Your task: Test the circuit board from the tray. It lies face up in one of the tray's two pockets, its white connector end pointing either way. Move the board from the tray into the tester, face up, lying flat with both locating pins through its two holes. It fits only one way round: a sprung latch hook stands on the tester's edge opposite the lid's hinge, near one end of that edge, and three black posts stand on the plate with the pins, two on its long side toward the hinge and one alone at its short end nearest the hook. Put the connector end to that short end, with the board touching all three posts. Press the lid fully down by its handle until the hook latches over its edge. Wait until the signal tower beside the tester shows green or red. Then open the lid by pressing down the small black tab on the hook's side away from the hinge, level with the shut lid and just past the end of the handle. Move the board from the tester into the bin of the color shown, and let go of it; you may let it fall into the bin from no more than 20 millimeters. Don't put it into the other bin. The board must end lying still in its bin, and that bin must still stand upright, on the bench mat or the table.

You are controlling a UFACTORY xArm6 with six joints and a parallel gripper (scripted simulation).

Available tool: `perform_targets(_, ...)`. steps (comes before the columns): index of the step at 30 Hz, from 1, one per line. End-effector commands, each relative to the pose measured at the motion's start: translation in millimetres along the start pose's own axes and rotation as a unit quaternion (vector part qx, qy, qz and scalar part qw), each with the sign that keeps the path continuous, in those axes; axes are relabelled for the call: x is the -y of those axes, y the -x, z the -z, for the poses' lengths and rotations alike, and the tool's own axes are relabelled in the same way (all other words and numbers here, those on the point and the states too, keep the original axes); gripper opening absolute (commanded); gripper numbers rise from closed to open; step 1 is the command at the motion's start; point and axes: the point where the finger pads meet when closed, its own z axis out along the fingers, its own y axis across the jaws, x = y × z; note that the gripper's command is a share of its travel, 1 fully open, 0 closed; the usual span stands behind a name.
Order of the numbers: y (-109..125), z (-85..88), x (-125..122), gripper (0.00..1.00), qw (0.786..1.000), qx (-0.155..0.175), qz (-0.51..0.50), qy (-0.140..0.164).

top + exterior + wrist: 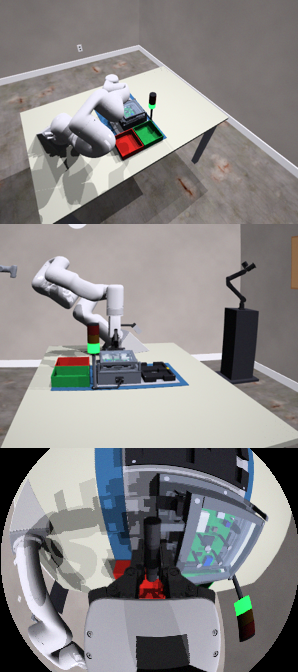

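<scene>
The grey tester (119, 371) has its clear lid (213, 538) partly raised. The green circuit board (214, 543) lies under the lid and also shows in the top view (130, 110). The signal tower (93, 340) beside the tester shows green (151, 106). My gripper (115, 346) stands upright over the tester's far edge. In the wrist view it (152, 573) is shut on the dark lid handle (152, 540) along the lid's edge. The arm hides the gripper in the top view. The hook and its tab are too small to make out.
The green bin (148, 133) and the red bin (129, 143) stand side by side on the blue mat next to the tower. The black tray (157, 372) lies on the tester's other side. A black pedestal with a camera arm (240, 343) stands off the table.
</scene>
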Motion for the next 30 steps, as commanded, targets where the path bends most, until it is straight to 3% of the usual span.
perform_targets(1,0,2.8,-1,0.00,1.000,-0.001,-0.001,0.001)
perform_targets(17,0,18.4,-3,0.00,1.000,-0.001,-0.001,0.001)
perform_targets(30,0,47.7,-11,0.00,1.000,-0.001,-0.001,0.001)
